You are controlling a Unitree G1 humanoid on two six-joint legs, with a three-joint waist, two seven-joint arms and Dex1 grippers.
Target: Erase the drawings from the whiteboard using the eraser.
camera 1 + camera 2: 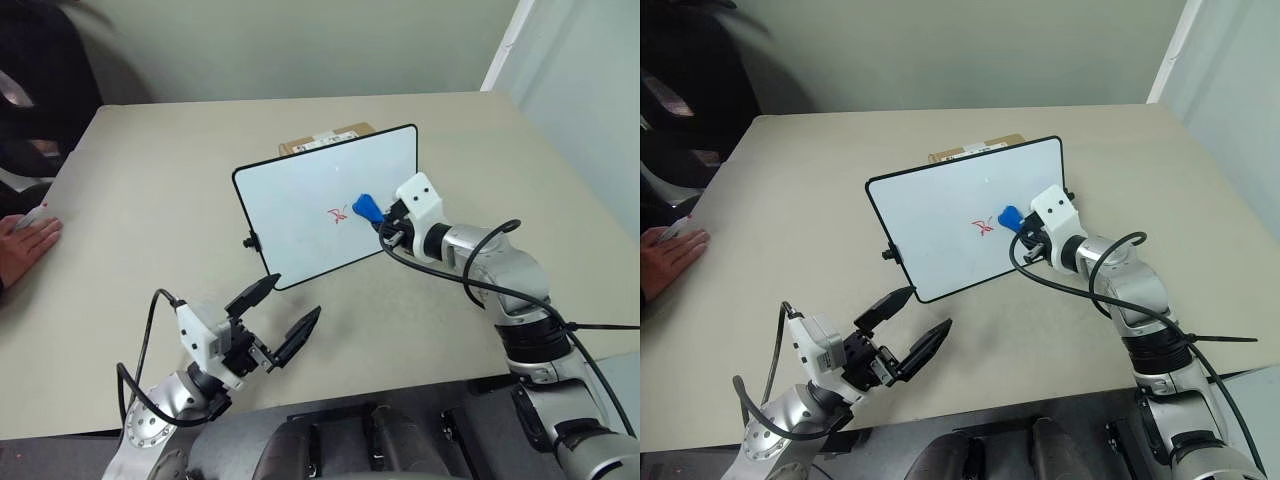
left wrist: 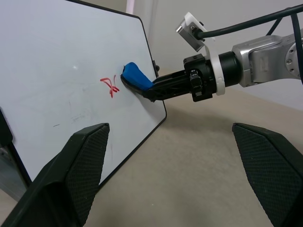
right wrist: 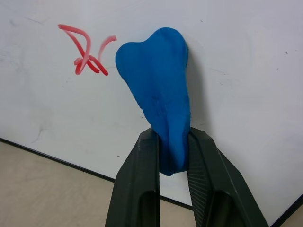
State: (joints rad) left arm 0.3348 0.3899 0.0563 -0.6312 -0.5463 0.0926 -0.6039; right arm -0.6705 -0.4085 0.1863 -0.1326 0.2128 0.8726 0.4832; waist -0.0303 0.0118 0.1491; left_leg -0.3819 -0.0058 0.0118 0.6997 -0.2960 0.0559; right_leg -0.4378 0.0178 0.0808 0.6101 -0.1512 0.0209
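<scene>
The whiteboard (image 1: 300, 200) stands tilted on the beige table, white with a thin black frame. A small red drawing (image 1: 338, 214) sits near its middle; the right wrist view shows the drawing (image 3: 85, 52) as a few thin strokes. My right gripper (image 1: 383, 218) is shut on the blue eraser (image 1: 364, 206), whose tip rests against the board just right of the red marks. The eraser (image 3: 158, 94) looks squeezed between the black fingers (image 3: 137, 189). My left gripper (image 1: 282, 318) hovers open below the board's lower edge, holding nothing.
A brown cardboard box (image 1: 330, 138) props the board from behind. A person's hand (image 1: 25, 240) rests on the table's left edge beside a marker. A small black knob (image 1: 250, 242) sticks out of the board's left side.
</scene>
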